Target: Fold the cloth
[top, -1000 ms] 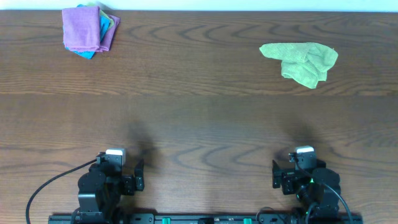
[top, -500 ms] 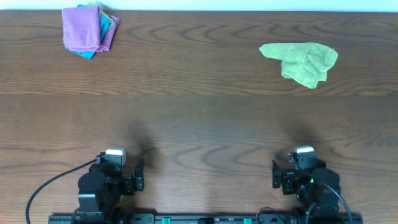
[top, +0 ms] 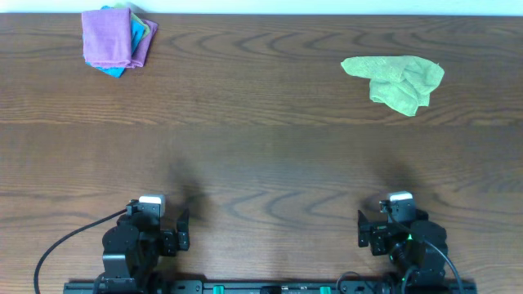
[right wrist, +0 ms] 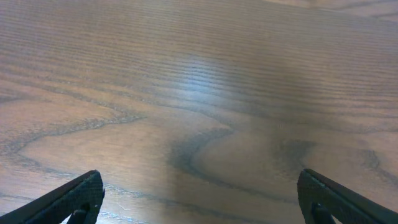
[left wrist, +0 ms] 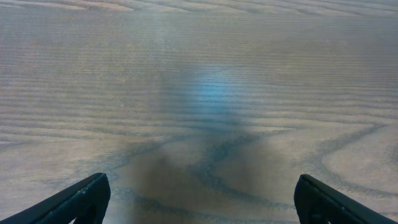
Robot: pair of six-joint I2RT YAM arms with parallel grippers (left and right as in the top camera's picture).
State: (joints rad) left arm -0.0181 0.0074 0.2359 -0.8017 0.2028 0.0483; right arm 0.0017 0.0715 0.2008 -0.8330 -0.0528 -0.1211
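The lime-green cloth [top: 396,81] lies crumpled at the far right of the wooden table in the overhead view. My left gripper [top: 155,219] rests at the near left edge, far from the cloth. My right gripper [top: 395,220] rests at the near right edge, well in front of the cloth. In the left wrist view the jaws [left wrist: 200,198] are wide open over bare wood. In the right wrist view the jaws [right wrist: 200,196] are wide open over bare wood. Neither wrist view shows the cloth.
A folded purple cloth [top: 112,38] lies on top of blue and other cloths at the far left corner. The table's far edge runs along the top of the overhead view.
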